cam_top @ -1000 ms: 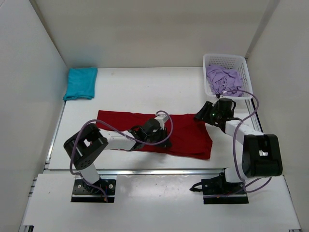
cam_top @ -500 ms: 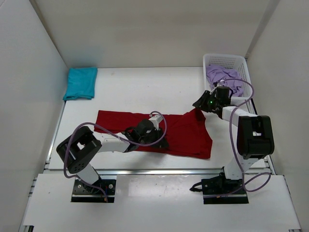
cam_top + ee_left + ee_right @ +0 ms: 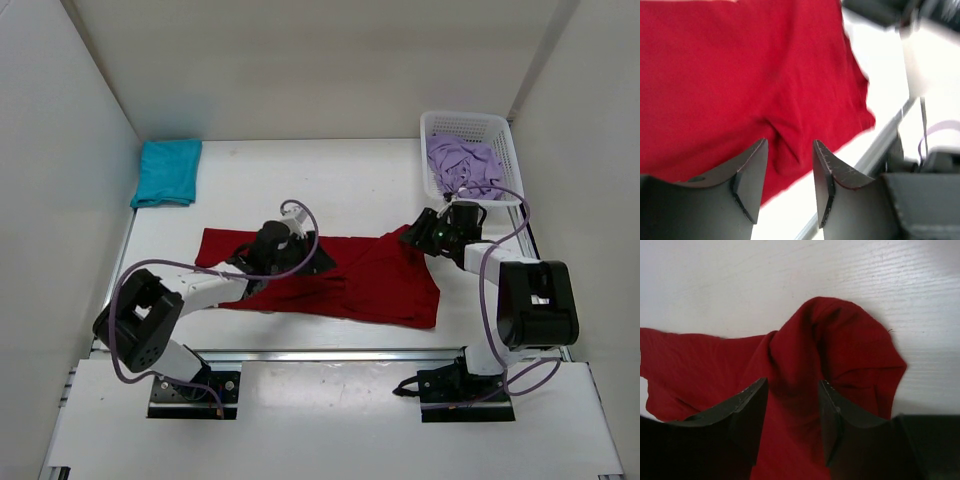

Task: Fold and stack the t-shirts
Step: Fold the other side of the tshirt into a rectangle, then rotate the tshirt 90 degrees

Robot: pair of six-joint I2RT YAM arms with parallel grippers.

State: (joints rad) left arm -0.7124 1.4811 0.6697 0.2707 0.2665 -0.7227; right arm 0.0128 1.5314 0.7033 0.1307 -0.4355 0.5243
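Note:
The dark red t-shirt [image 3: 370, 285] lies spread across the middle of the table, creased, with its far right corner bunched into a hump [image 3: 840, 335]. My left gripper [image 3: 312, 260] hovers over the shirt's middle, open, with only red cloth [image 3: 740, 75] and bare table below the gap [image 3: 790, 150]. Over the bunched corner stands my right gripper [image 3: 413, 237], open, its fingers astride the hump without gripping it [image 3: 792, 390]. The teal t-shirt [image 3: 167, 172] lies folded at the far left. The lilac t-shirt [image 3: 463, 162] is crumpled inside the basket.
The white mesh basket [image 3: 470, 119] stands at the far right corner. White walls close in the table on three sides. A metal rail [image 3: 320, 353] runs along the near edge, with both arm bases on its near side.
My left gripper has opened, risen and moved toward the shirt's far edge. My right gripper shut on the far right corner, then opened and left it bunched.

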